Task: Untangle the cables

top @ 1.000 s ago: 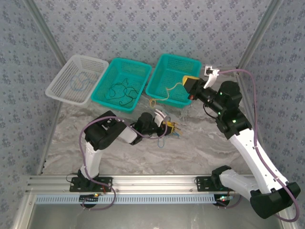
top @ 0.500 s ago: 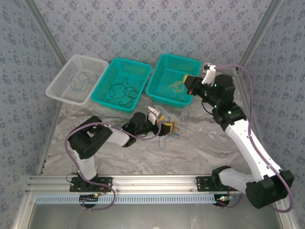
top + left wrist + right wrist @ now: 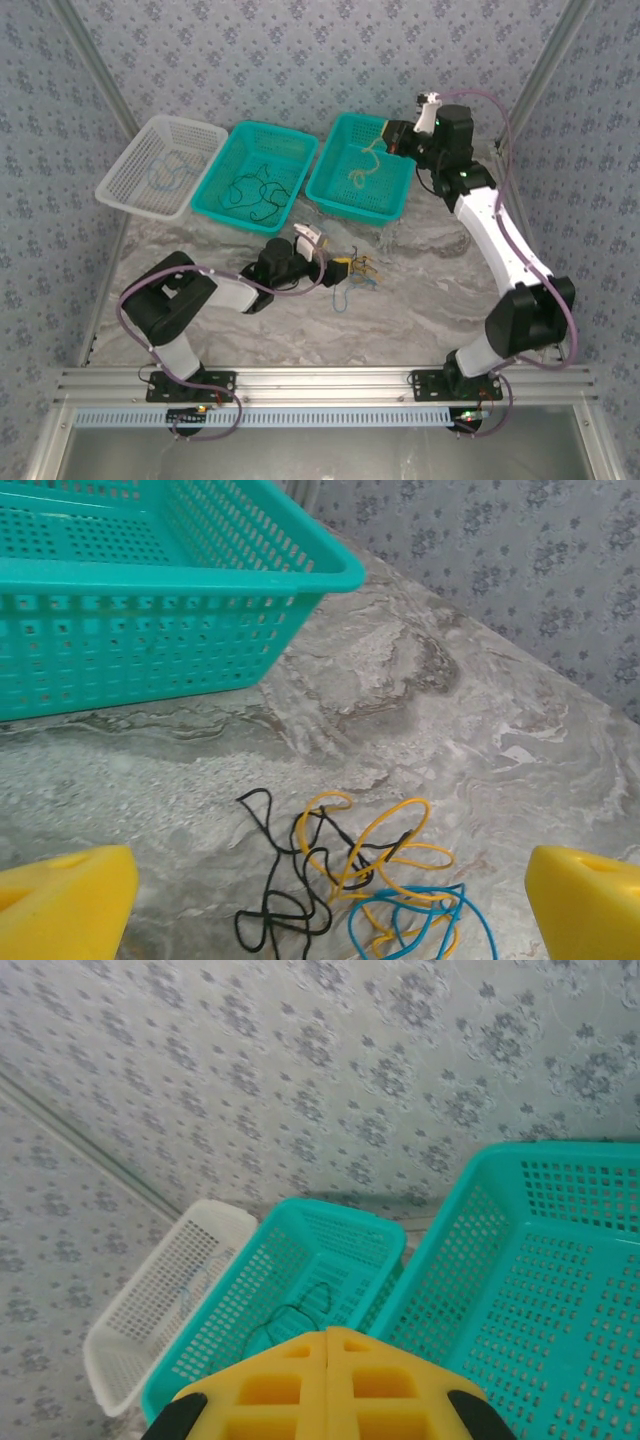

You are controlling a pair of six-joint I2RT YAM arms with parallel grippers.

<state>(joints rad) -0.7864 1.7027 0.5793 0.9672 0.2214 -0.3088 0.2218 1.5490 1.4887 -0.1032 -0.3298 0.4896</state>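
A small tangle of cables [image 3: 362, 272] lies on the marble table: a black one [image 3: 280, 880], a yellow one [image 3: 380, 855] and a blue one [image 3: 420, 920] looped through each other. My left gripper [image 3: 345, 265] lies low just left of the tangle, open; in the left wrist view the gripper [image 3: 325, 905] has its yellow fingers [image 3: 65, 900] wide apart on either side of the loops, touching none. My right gripper [image 3: 395, 135] is shut above the right teal basket [image 3: 335, 150], and a yellow cable [image 3: 365, 165] hangs from its tip into that basket. In the right wrist view the pads [image 3: 270, 1385] press together.
The middle teal basket [image 3: 215, 185] holds a black cable [image 3: 255, 192]. A white basket [image 3: 130, 165] at the far left holds a blue cable [image 3: 168, 172]. The teal basket's wall [image 3: 150, 630] stands close behind the tangle. Patterned walls enclose the table.
My left gripper opened wide and let the tangle rest on the table. My right arm swung back and slightly down, carrying the yellow cable fully over the right teal basket.
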